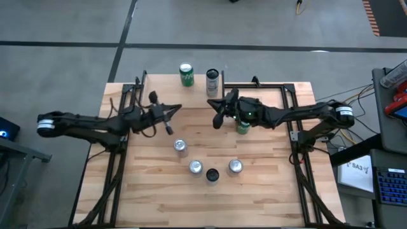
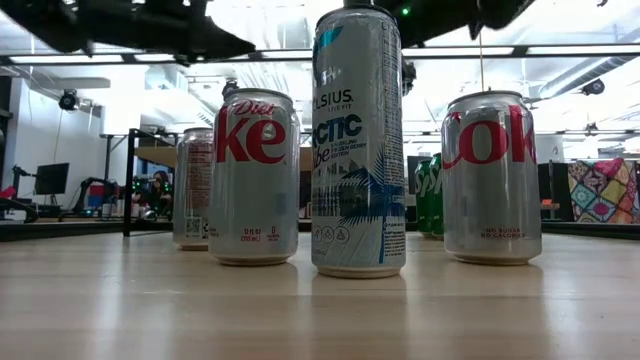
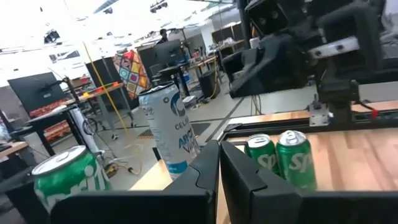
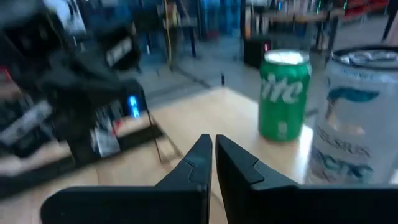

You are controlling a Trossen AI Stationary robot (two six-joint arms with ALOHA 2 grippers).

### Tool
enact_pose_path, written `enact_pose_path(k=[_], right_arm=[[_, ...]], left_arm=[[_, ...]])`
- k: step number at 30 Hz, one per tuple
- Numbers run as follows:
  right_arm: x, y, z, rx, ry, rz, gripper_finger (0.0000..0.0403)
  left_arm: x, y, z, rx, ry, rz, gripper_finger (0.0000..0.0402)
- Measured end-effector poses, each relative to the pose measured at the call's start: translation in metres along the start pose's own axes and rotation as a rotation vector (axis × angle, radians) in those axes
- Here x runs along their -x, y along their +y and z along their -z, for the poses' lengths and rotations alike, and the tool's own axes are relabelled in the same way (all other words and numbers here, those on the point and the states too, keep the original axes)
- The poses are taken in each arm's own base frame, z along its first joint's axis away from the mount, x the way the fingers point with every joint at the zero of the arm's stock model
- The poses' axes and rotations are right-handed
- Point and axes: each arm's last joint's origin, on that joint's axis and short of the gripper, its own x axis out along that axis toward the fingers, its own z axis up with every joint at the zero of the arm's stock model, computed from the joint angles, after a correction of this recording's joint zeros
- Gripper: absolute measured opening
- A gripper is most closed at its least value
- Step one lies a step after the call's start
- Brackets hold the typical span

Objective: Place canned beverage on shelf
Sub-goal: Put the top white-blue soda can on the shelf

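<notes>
High view: I see both tools closed and empty, left tool [image 1: 170, 119] at nine o'clock, right tool [image 1: 217, 117] at centre. Cans [image 1: 196, 167] stand at six o'clock on the table [image 1: 267, 184].

Low view: the Celsius can [image 2: 358, 140] looks rigid, slick and tippy; I'd grip mid-body.

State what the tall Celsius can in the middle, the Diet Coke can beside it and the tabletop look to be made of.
Celsius can: likely thin aluminium with a printed, satin silver-white coat; soft highlights run down its wall, rolled rim at the base.
Diet Coke can: the same kind of metal, brushed silver look with red lettering.
Tabletop: light wood, apparently jointed strips with a matte finish; seams and grain show from above.
</notes>
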Motion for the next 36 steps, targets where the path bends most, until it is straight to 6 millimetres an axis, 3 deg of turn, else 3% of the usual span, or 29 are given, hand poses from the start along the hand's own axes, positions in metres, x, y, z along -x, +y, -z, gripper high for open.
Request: enact_pose_path(k=[7, 16, 21, 36], right_arm=[[-0.024, 0.009, -0.009, -0.012, 0.001, 0.036, 0.0012], [-0.060, 0.017, -0.022, 0.079, 0.189, 0.337, 0.0012], [-0.073, 0.019, -0.016, 0.111, 0.227, 0.455, 0.0012], [-0.084, 0.010, -0.022, 0.030, 0.178, 0.498, 0.0012]], left_arm=[[0.023, 0.006, 0.008, 0.011, -0.034, -0.008, 0.0000], [0.042, 0.013, 0.010, 0.079, -0.077, -0.018, 0.0000], [0.048, 0.015, 0.010, 0.077, -0.058, -0.010, 0.0000], [0.054, 0.018, 0.008, 0.094, -0.064, -0.003, 0.0000]])
